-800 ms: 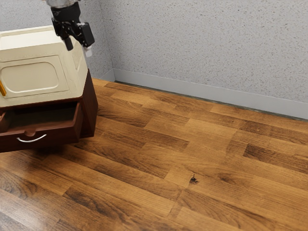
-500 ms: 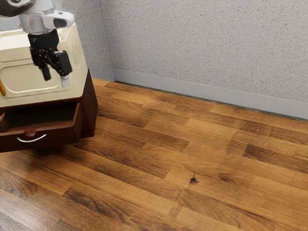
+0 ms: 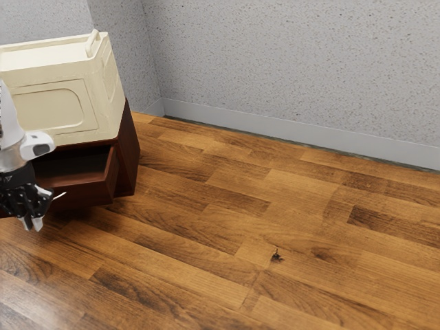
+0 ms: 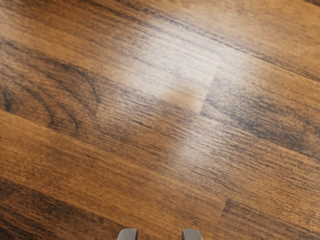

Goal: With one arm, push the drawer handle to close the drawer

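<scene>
Wood floor (image 3: 206,240) beneath end effector (image 3: 33,223), 2 fingers (image 4: 128,235) apart, near drawer handle (image 3: 60,196).

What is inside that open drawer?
The visible part of the drawer holds nothing I can make out. My arm covers the part toward the exterior view's left, so I cannot tell what lies there.

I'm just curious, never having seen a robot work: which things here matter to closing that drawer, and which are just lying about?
Part of the job:
- drawer, standing open
- its handle
- cabinet around it
- claw

Just there:
- cream box atop the cabinet
- dark mark on the floor
</scene>
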Robot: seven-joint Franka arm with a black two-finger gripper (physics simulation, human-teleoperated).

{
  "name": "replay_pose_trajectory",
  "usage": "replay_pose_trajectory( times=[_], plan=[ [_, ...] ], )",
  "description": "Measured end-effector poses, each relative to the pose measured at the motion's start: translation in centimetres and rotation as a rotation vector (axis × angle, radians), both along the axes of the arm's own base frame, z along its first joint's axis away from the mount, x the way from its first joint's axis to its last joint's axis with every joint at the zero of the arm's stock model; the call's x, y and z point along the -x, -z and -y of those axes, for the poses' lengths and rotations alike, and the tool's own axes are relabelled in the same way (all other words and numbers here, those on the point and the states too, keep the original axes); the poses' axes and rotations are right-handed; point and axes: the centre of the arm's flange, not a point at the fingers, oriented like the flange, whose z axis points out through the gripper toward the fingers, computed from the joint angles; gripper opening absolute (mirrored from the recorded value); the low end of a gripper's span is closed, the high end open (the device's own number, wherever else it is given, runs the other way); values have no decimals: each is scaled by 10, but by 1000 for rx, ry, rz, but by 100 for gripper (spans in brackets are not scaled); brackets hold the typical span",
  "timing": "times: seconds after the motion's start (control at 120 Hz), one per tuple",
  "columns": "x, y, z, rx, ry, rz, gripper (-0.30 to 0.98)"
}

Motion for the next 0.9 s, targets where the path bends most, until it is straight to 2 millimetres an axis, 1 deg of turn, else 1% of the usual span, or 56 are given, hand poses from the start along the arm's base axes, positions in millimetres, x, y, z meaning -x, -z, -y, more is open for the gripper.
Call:
replay_pose_trajectory(
  times=[0.083,0.183,0.35,0.475,0.7,0.8,0.9],
  plan=[
    [-6,19,-6,-21,-59,21,0],
    [-19,32,-11,-41,-113,56,-4],
    [-38,55,-26,-52,-193,85,-8],
    [-46,71,-45,-57,-251,107,-9],
    [-56,79,-70,-105,-284,158,-10],
    [-63,78,-77,-121,-288,183,-10],
    [-71,81,-81,-133,-286,203,-10]
  ],
)
